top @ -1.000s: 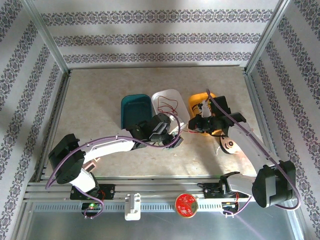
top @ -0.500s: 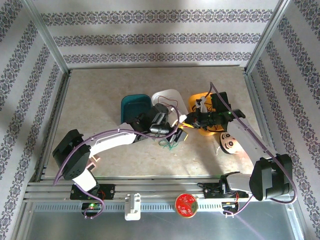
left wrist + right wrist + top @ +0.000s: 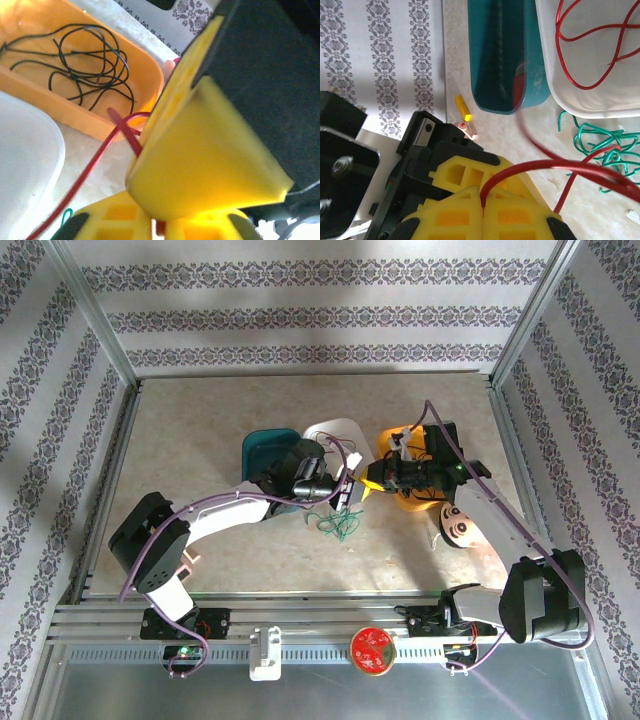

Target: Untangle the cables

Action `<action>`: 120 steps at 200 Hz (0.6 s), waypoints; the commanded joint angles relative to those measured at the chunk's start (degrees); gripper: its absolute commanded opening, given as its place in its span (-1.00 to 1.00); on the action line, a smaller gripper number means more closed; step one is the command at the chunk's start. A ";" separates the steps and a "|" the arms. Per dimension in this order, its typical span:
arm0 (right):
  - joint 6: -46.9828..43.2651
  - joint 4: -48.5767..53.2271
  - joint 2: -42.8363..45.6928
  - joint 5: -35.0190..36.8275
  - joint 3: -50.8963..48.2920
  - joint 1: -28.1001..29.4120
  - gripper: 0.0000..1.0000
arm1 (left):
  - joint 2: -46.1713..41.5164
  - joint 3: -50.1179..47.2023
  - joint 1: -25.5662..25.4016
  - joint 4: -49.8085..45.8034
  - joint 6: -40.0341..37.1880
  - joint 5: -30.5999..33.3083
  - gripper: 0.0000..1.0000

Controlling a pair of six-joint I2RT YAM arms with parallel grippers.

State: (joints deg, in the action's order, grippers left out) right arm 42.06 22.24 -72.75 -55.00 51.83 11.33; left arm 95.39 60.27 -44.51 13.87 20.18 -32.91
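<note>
While the right gripper (image 3: 483, 202) clamps the red cable (image 3: 600, 172) beside the left gripper (image 3: 348, 492), whose fingers are nearly closed, though whether they are moving cannot be told, and the green cable (image 3: 600, 145) lies on the table (image 3: 220, 420), separation appears under way, so the next move likely calls for drawing red clear of green.

Cables (image 3: 550, 163) glossy plastic; orange tub (image 3: 55, 105) smooth, semi-gloss.

Beige speckled tabletop (image 3: 200, 430). Walls (image 3: 320, 310) in purple-patterned striped wallpaper. Aluminium frame posts (image 3: 95, 330) at the corners, metal rail (image 3: 320, 625) at the near edge. Bright, even light.
</note>
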 commanded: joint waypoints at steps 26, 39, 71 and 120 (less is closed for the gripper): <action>1.54 -2.90 0.80 -1.94 -1.12 -0.91 -0.93 | -0.29 -2.44 0.48 6.20 3.53 1.50 -1.00; 1.18 -1.83 1.86 1.21 -1.26 -2.21 -0.53 | -0.96 -2.82 0.48 5.20 3.30 2.23 -1.00; 1.70 -1.04 7.96 9.85 -3.38 -9.14 -0.18 | -2.74 -4.60 0.57 3.11 2.84 3.89 -1.00; -2.31 4.30 7.92 11.40 -4.47 -9.88 -0.28 | -5.11 -6.76 0.57 3.14 3.67 4.17 -1.00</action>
State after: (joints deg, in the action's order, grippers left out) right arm 42.13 23.40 -63.29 -44.34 48.97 1.26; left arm 93.19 54.13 -44.49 17.06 22.98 -29.32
